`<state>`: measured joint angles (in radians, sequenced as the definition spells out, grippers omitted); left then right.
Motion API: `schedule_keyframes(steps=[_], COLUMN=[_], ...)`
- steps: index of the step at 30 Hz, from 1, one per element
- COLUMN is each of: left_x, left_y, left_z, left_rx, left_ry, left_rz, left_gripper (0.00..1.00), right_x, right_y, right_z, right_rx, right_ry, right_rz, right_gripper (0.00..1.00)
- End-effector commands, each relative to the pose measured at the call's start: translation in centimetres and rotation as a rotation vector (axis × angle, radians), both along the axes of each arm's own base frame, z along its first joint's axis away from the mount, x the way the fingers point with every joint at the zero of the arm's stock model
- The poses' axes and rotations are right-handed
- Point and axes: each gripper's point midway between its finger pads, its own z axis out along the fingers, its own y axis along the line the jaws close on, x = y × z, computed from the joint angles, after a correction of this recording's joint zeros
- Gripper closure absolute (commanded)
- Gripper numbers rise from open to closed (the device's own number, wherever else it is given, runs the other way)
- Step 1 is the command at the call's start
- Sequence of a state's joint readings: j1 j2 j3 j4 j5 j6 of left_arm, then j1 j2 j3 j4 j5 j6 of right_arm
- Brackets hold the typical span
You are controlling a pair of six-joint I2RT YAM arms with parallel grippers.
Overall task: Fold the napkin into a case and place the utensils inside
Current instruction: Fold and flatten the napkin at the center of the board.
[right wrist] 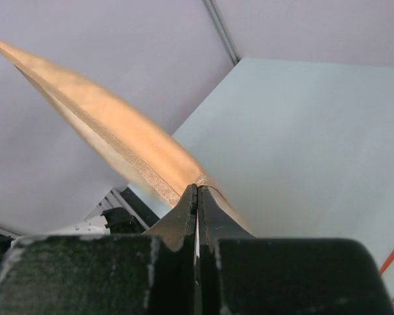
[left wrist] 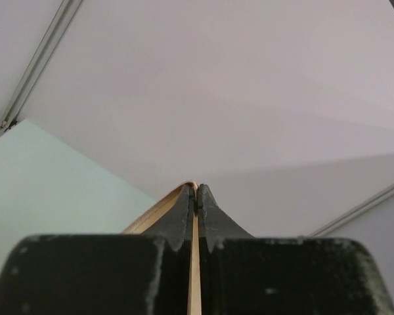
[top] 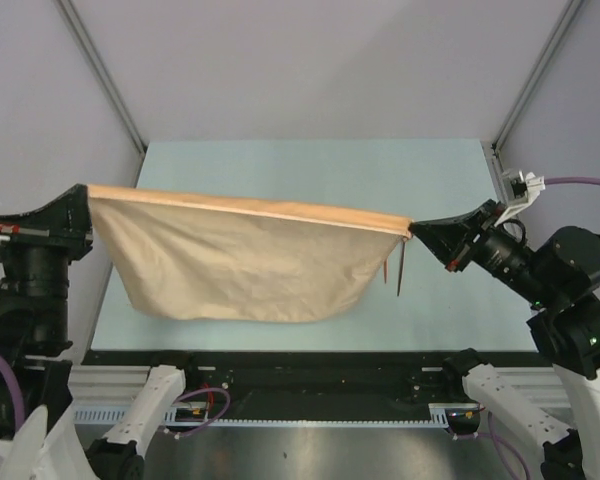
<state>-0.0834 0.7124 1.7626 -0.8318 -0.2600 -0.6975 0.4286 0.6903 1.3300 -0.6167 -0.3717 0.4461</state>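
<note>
Peach-orange cloth fills the near half of the scene: the napkin (top: 240, 265) hangs in the air above the near part of the table (top: 310, 165), stretched between the two arms. Its lower part sags in a loose, rounded belly toward the arm bases, while its upper edge runs as a taut, doubled band from one corner to the other.

At the napkin's left corner the left gripper (top: 86, 195) is closed on the cloth, and its wrist view shows a thin strip of folded edge pinched between jaws that nearly meet. At the napkin's right corner the right gripper (top: 413, 232) is likewise clamped on the fabric, with no gap showing between its fingers.

Just beyond and below the right corner lie the utensils (top: 400, 270), two thin reddish-brown sticks on the table surface, partly hidden by the cloth's right edge. Which is the spoon cannot be told here. Past the napkin's upper edge the table runs bare to the back wall.

The cloth looks light and limp. It drapes rather than holding any shape, so a fold would probably need laying flat and creasing against the table. Corners and hemmed edges seem the surest places to grip. The utensils look stiff, light and slim, best pinched across the shaft.
</note>
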Motion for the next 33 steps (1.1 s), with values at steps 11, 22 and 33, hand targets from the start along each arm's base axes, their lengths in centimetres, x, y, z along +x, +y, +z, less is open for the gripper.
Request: schedule_keyframes(steps=[11, 22, 33], left_x=[29.0, 42.8, 44.0], left_y=[-0.6, -0.8, -1.2], left_z=[-16.4, -33.9, -38.0], left_rx=[0.055, 0.002, -0.012], left_ry=[0.437, 0.694, 0.822], left_rz=[0.080, 0.022, -0.038], left_gripper=[1.00, 1.00, 1.00], right_x=[25.6, 40.0, 41.8], right_y=[0.6, 2.0, 2.2], right_z=[-11.8, -24.6, -28.0], right_rx=[-0.026, -0.066, -0.084], right_ry=[0.265, 0.414, 0.498], right_rz=[-0.207, -0.166, -0.129], right_gripper=[1.00, 1.00, 1.00])
